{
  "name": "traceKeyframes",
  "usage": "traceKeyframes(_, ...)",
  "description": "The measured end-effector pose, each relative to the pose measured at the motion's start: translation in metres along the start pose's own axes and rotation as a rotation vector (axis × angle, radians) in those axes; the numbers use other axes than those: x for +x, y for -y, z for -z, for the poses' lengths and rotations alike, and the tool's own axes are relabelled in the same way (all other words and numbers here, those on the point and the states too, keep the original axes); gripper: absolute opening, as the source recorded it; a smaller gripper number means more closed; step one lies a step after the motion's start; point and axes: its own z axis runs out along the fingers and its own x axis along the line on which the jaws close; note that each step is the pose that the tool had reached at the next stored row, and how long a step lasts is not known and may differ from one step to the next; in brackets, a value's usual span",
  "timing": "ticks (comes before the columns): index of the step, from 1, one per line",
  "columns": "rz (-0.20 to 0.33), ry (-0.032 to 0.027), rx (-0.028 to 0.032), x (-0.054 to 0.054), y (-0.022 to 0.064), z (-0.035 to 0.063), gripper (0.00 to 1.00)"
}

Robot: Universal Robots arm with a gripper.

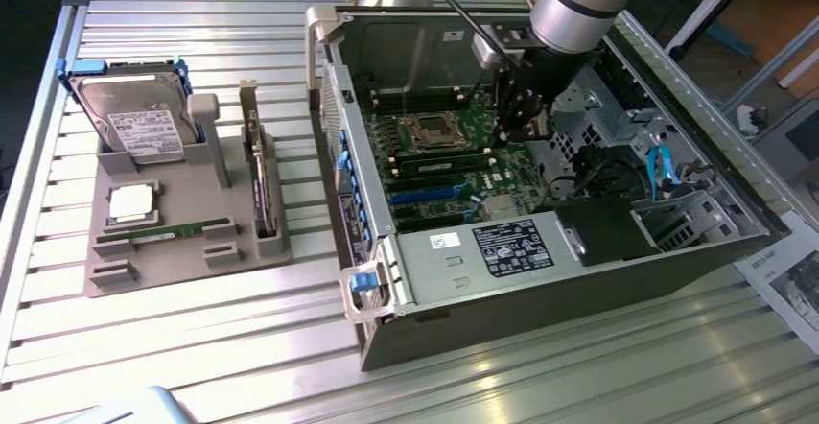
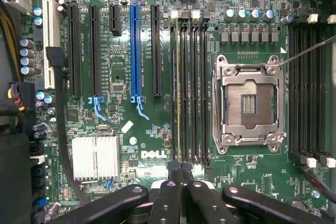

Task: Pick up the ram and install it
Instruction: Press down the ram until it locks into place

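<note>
The ram, a long thin green stick, sits in the rear ram slot of the grey holder on the exterior view's left, far from my gripper. My gripper hangs inside the open computer case over the motherboard. In the wrist view the gripper is shut, its black fingers pressed together with nothing between them. The tips sit at the end of the bank of memory slots. The outermost slot seems to hold a thin board seen edge-on.
The holder also carries a hard drive, a square silver processor chip and an upright expansion card. An empty processor socket lies beside the memory slots. The power supply, blue cables and case walls hem in the motherboard.
</note>
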Motion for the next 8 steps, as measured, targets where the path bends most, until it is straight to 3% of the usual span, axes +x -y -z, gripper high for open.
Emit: traceKeyframes(8,0.000,-0.0001,0.0000,0.000,-0.0004,-0.0111,0.10)
